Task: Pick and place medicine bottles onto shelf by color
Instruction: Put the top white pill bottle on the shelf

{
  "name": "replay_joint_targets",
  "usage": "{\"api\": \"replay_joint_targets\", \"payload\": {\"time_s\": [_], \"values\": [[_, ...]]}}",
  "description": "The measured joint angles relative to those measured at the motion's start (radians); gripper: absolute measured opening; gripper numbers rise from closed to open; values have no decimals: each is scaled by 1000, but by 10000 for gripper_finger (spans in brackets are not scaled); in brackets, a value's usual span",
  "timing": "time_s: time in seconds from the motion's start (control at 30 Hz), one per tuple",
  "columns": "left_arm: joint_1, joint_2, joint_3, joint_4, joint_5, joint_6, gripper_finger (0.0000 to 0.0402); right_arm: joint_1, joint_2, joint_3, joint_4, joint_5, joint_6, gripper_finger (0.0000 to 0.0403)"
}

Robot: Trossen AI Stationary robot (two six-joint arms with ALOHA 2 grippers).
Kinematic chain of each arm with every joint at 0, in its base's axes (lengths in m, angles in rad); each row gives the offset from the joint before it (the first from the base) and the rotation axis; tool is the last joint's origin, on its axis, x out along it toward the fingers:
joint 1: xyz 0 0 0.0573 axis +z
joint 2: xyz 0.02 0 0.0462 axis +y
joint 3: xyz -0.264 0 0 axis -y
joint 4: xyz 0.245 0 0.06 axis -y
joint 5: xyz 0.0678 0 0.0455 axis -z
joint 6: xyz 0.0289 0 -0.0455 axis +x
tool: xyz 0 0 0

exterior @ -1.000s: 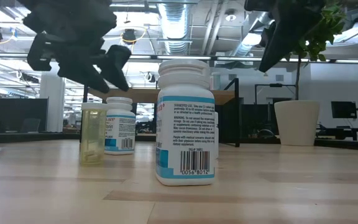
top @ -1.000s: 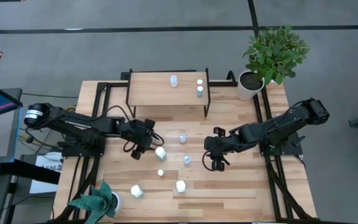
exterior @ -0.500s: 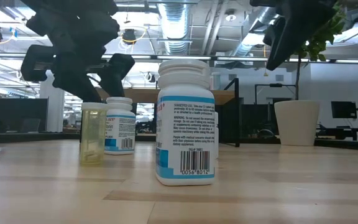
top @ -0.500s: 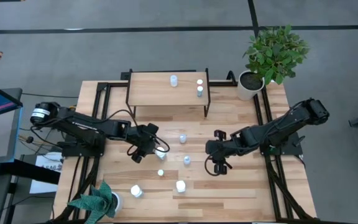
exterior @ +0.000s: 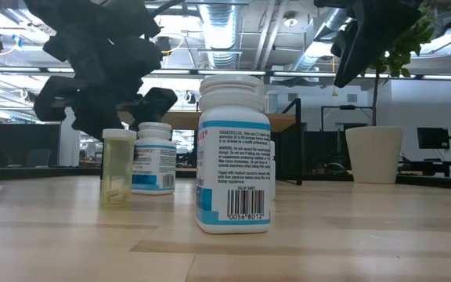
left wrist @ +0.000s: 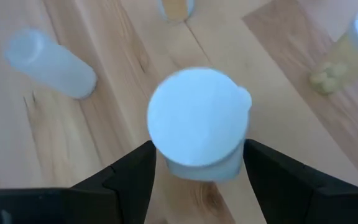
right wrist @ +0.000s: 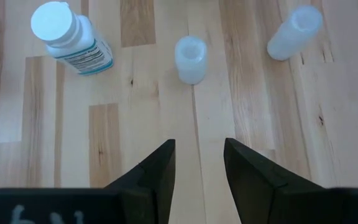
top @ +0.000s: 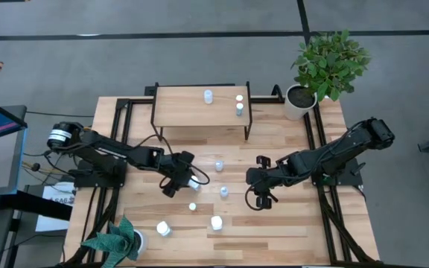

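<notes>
We are seeing left tool (top: pixel 188 179) spread wide around a white-capped bottle (left wrist: pixel 197 121) standing mid-desk, not clamping | right tool (top: pixel 260 195) hanging parted and empty near 2 pale-blue bottles (right wrist: pixel 191 58) | 3 small bottles (top: pixel 239 104) standing on the shelf (top: pixel 177 112)

The whole table (top: pixel 274 223) is seen straight down from overhead; a level, close view is taken at tabletop height; the same bottles are shared by both.
</notes>
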State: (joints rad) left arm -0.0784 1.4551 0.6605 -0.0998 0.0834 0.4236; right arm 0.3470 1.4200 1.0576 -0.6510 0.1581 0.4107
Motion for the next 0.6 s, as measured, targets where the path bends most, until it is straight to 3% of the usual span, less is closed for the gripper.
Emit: {"api": "replay_joint_targets", "payload": {"time_s": [0.6], "values": [[0,-9,0,55,66,-55,229,0,0,0,0,0,0,159]]}}
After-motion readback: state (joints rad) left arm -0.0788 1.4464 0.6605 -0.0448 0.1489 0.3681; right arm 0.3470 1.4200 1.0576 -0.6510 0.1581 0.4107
